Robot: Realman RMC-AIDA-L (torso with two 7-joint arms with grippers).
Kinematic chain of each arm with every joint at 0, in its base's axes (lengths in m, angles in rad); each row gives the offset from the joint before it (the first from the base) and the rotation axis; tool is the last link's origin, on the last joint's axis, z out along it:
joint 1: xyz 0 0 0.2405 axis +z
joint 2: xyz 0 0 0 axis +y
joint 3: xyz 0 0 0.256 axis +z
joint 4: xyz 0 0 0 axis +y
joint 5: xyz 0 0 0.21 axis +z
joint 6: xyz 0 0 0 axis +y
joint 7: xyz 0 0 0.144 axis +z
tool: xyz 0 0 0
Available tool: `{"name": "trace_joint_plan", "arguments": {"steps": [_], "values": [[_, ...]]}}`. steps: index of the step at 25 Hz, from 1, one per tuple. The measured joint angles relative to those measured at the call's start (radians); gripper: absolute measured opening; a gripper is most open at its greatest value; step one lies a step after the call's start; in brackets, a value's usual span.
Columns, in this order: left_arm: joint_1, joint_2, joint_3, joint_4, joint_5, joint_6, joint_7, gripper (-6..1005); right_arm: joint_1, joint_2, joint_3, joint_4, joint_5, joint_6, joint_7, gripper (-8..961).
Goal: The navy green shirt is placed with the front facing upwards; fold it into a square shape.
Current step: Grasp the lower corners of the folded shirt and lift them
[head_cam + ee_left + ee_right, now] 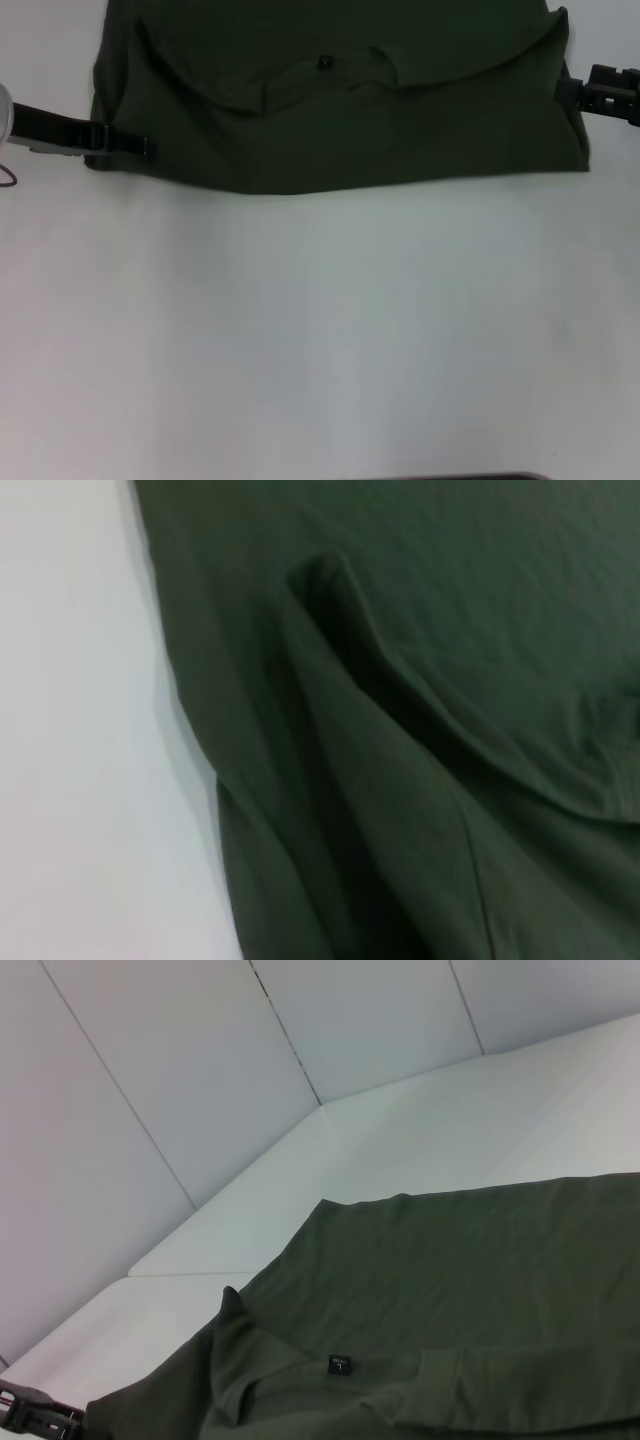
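The plain white counter (320, 330) is occupying most of the head view, with pale panelled walls (150, 1090) rising behind it in the right wrist view. The large dark olive-green cotton shirt (340, 110) is lying across the top of the head view, folded over itself, a curved upper layer overlapping the layer beneath. A small black tag (324, 62) is showing near the top centre of the cloth. Soft ridges and creases are running through the fabric in the left wrist view. The left tool (125, 146) is sitting at the shirt's lower left corner, at middle left of the frame, touching the cloth edge; whether it is gripping cannot be told. The right tool (572, 92) is meeting the shirt's edge at upper right; its grip likewise cannot be told.
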Motion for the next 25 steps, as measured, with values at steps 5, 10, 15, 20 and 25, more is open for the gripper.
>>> {"name": "trace_joint_plan", "arguments": {"steps": [5, 10, 15, 20, 25], "values": [[-0.005, -0.003, 0.001, 0.0, 0.009, 0.004, -0.009, 814, -0.001, 0.0, 0.0, 0.0, 0.002, 0.0, 0.0, 934], [-0.008, -0.002, -0.001, 0.003, 0.015, 0.021, -0.031, 807, 0.004, 0.0, 0.0, 0.0, 0.002, 0.001, 0.002, 934], [-0.017, 0.003, 0.007, -0.001, 0.02, 0.033, -0.039, 751, 0.007, -0.001, 0.0, 0.0, 0.001, 0.011, 0.009, 934], [-0.019, -0.001, 0.007, 0.003, 0.021, 0.033, -0.042, 661, 0.007, -0.006, -0.003, 0.0, 0.0, 0.031, 0.05, 933], [-0.019, -0.003, 0.009, 0.01, 0.021, 0.037, -0.042, 376, 0.019, -0.041, -0.012, -0.01, -0.091, 0.044, 0.232, 933]]}}
